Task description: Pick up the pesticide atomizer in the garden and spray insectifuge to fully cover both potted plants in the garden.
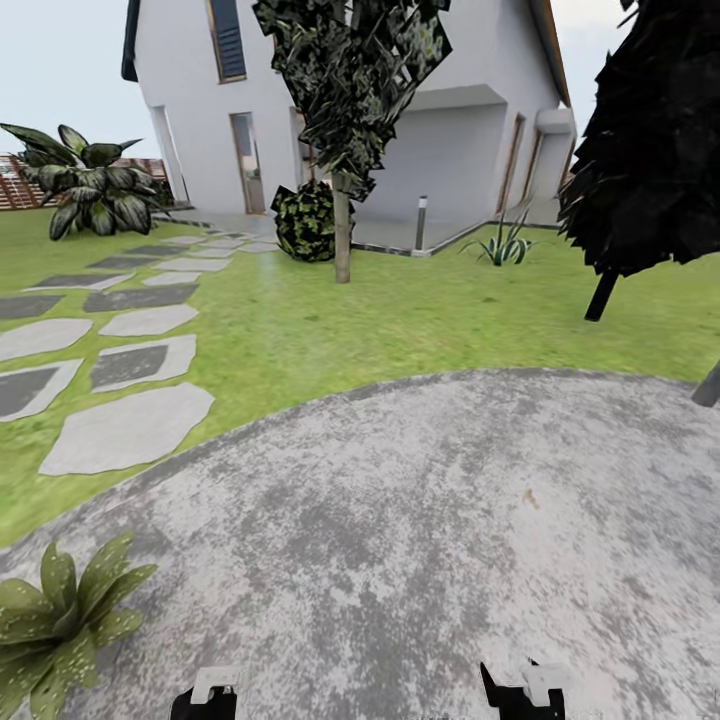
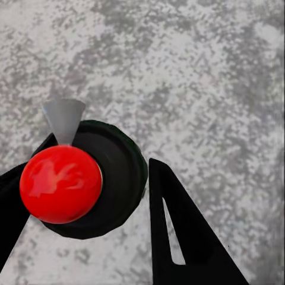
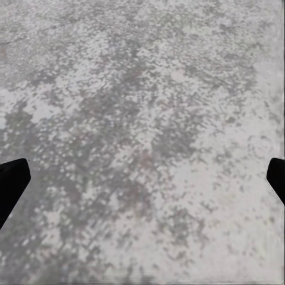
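Note:
In the left wrist view the pesticide atomizer (image 2: 62,184) shows from above: a red round cap, a grey cone nozzle and a dark round body. It sits between the black fingers of my left gripper (image 2: 89,208), which is shut on it above the grey stone patio. In the head view my left gripper (image 1: 205,700) and right gripper (image 1: 522,695) peek in at the near edge. The right gripper (image 3: 142,178) hangs open over bare stone, its fingertips far apart. One potted plant (image 1: 60,620) with speckled pointed leaves stands at the patio's near left; its pot is hidden.
The round patio (image 1: 420,520) borders lawn (image 1: 380,320). Stepping slabs (image 1: 130,430) run off to the left toward a white house (image 1: 440,150). A thin tree trunk (image 1: 342,240), a dark bush (image 1: 305,222), a short post (image 1: 421,222) and a dark tree (image 1: 650,150) at right stand on the grass.

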